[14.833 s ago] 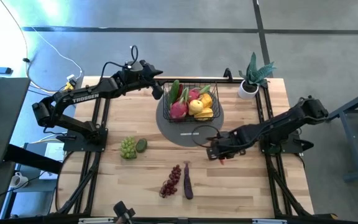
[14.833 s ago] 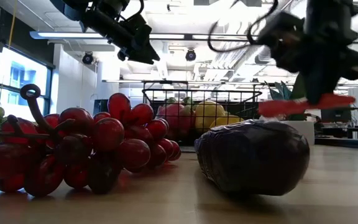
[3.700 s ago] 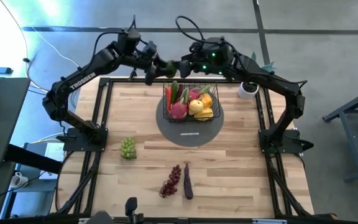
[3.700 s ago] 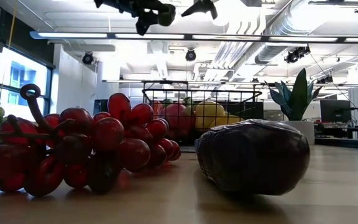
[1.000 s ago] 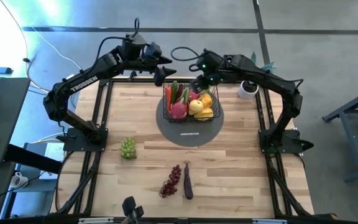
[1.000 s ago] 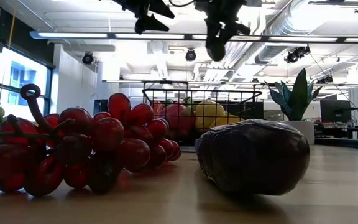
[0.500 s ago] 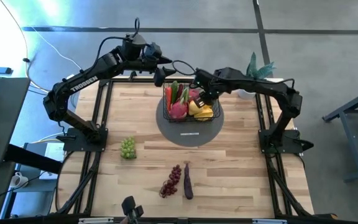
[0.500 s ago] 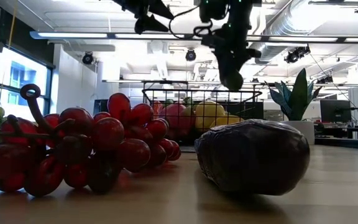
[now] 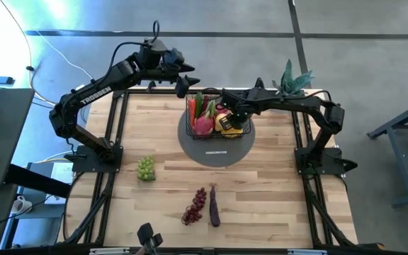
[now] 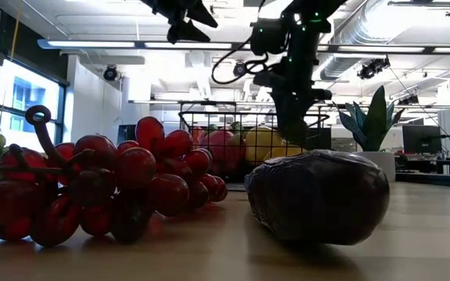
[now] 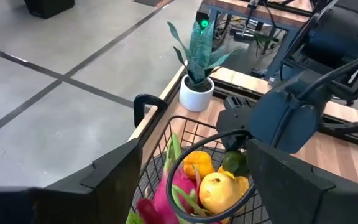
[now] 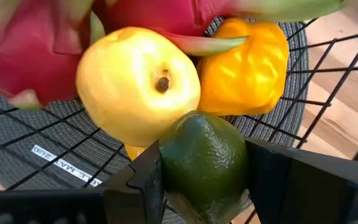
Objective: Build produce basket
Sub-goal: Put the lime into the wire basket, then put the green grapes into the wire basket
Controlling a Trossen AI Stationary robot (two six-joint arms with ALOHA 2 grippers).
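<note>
The black wire basket point(image 9: 216, 133) stands on a round grey disc point(image 9: 197, 147) at the table's far middle. It holds pink dragon fruits point(image 9: 203, 125), a yellow fruit point(image 12: 138, 84), an orange pepper point(image 12: 247, 62) and red and green pieces. My right gripper point(image 9: 224, 117) is at the basket's rim, shut on a green lime point(image 12: 204, 165); it also shows in the low view point(image 10: 291, 129). My left gripper point(image 9: 183, 85) hangs open and empty above the basket's far left corner; it also shows in the low view point(image 10: 186, 19). My right gripper pinches the lime by its two opposite sides point(image 12: 169, 168) between the two fingers. The fingers slant down from above and from the table's right. The lime is at about the height of the basket's rim, just over the yellow fruit; whether it touches the fruit I cannot tell.
Green grapes point(image 9: 145, 168) lie at the table's left. Red grapes point(image 9: 195, 205) and a purple eggplant point(image 9: 214, 205) lie near the front edge. A potted plant point(image 9: 287, 88) stands at the far right corner.
My right gripper has moved from right of and nearer than the basket toward the table's far edge, up a little, to the basket's rim. It has closed on the lime on the way.
</note>
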